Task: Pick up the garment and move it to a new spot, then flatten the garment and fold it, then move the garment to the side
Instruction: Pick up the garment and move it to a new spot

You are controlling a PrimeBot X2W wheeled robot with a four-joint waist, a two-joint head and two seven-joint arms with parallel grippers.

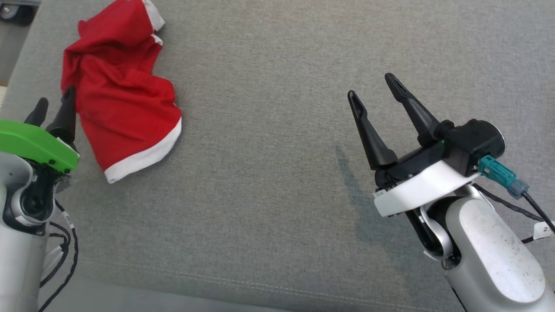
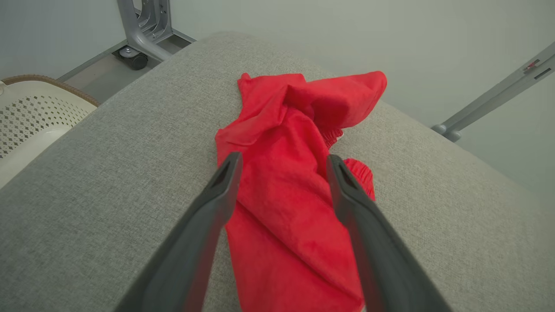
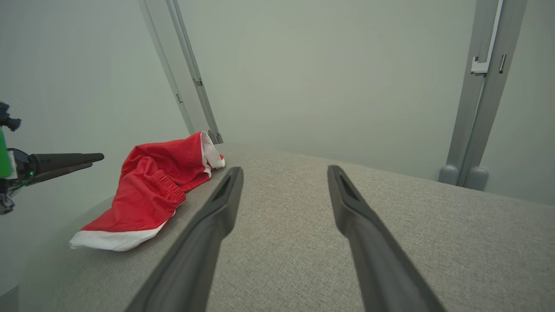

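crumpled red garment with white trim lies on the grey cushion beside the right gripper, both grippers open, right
No: the red garment lies beside the left gripper, not the right gripper, as the head view shows. Otherwise right: crumpled, on the grey cushion, both grippers open.
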